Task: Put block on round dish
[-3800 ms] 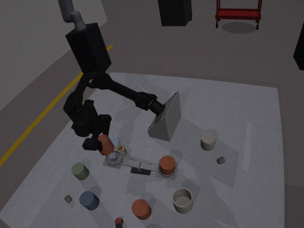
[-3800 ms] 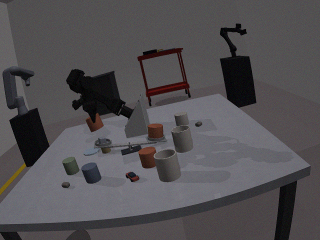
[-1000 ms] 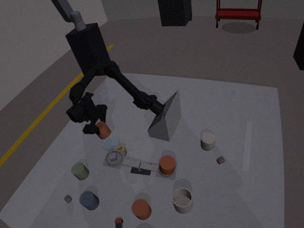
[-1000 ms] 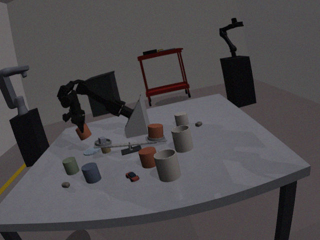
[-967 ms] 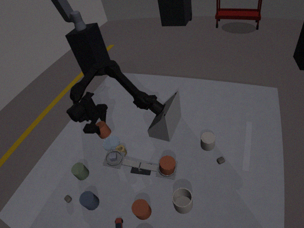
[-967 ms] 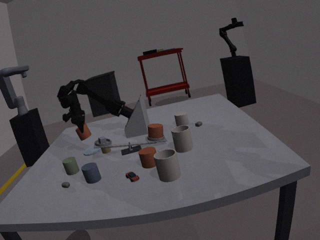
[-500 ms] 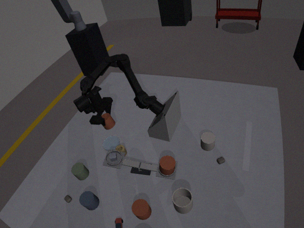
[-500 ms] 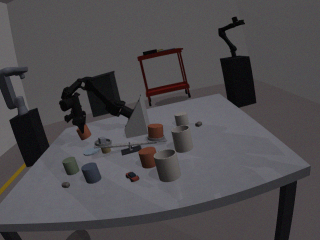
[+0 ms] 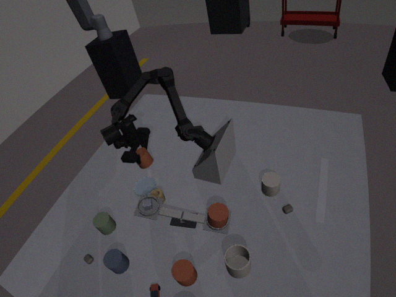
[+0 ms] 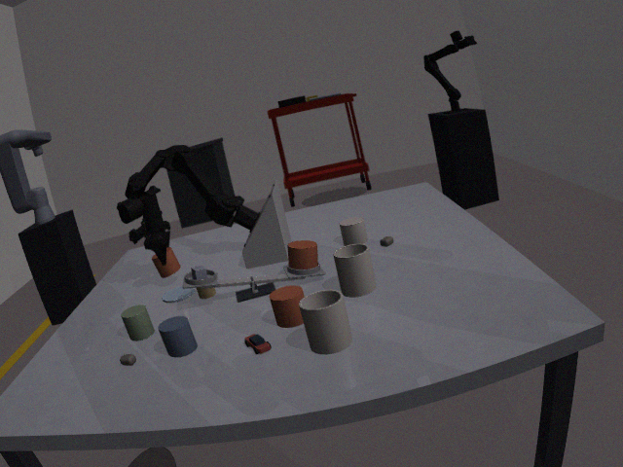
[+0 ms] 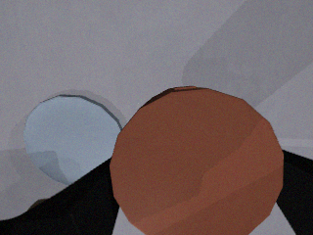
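My gripper (image 9: 137, 154) (image 10: 160, 252) is shut on an orange cup (image 9: 144, 158) (image 10: 166, 263) (image 11: 196, 166) and holds it tilted, low over the table, behind and left of the balance. The pale blue round dish (image 9: 145, 186) (image 10: 176, 295) (image 11: 68, 137) lies beside the cup, not under it. A small grey block (image 9: 147, 203) (image 10: 199, 272) sits uncovered on the balance's left pan. The other orange cup (image 9: 218, 215) (image 10: 302, 255) stands on the right pan. The balance beam (image 9: 182, 215) (image 10: 236, 283) joins the two pans.
A grey wedge (image 9: 217, 153) (image 10: 266, 235) stands behind the balance. A yellow ring (image 9: 157, 193) lies by the dish. Green (image 9: 104, 223), blue (image 9: 116, 260) and orange (image 9: 184, 271) cylinders, an open beige cup (image 9: 237, 260) and a toy car (image 9: 154, 288) stand in front.
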